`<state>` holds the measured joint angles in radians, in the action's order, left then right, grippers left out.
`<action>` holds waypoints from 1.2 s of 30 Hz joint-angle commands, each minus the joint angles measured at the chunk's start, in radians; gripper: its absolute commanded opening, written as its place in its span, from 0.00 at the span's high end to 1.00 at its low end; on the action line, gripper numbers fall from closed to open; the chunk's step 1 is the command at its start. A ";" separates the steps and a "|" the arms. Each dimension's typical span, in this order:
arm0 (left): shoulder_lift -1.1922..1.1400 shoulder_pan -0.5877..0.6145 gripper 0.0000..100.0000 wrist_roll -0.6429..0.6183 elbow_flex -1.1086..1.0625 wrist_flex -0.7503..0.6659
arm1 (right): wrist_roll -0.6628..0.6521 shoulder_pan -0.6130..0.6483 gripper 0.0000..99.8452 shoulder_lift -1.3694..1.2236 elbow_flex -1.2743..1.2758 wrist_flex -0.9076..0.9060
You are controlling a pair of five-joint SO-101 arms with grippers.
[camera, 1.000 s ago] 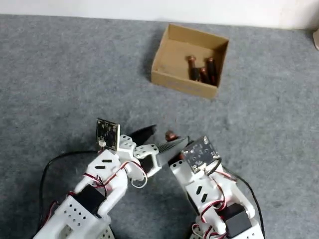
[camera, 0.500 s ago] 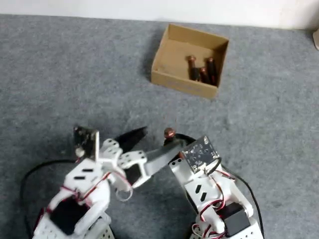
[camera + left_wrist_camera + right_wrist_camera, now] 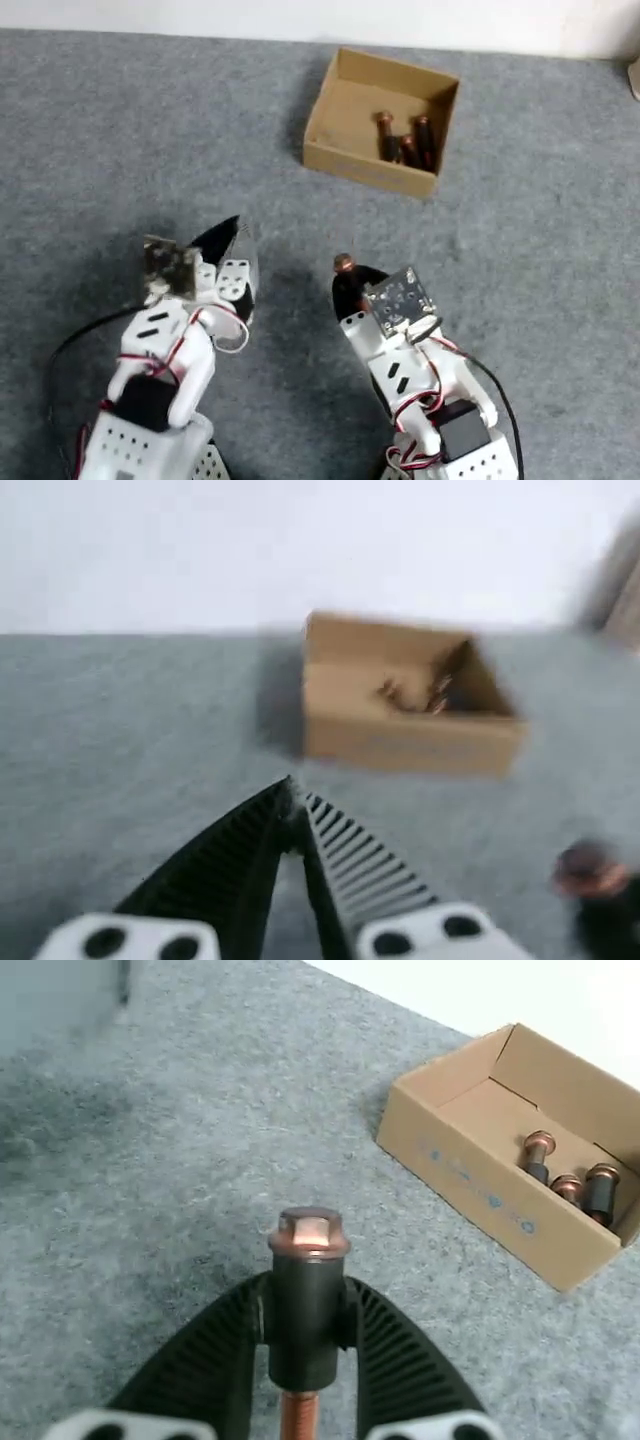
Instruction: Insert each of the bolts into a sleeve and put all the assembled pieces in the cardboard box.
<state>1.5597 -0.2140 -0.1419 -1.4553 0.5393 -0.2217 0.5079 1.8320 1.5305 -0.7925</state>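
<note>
Open mat [image 3: 300, 215] btwn bolt [image 3: 342, 265], box [image 3: 365, 172]

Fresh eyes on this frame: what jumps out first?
The right gripper is shut on an assembled piece, copper bolt head above black sleeve, over the grey mat. Beyond it, the cardboard box holds three more pieces. The left gripper, off to its left, is shut and empty.

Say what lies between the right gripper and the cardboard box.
Nothing: in the high view, only bare grey carpet separates the right gripper, shut on its sleeved bolt, from the cardboard box.
</note>
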 commanded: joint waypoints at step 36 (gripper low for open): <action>-1.130 0.125 0.99 0.106 0.444 -0.292 | -0.061 -0.437 0.99 -2.717 -2.508 0.013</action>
<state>0.4304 -0.0913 -0.0422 -1.0641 0.2677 -0.2739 0.0829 -0.8071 -0.7173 -0.7419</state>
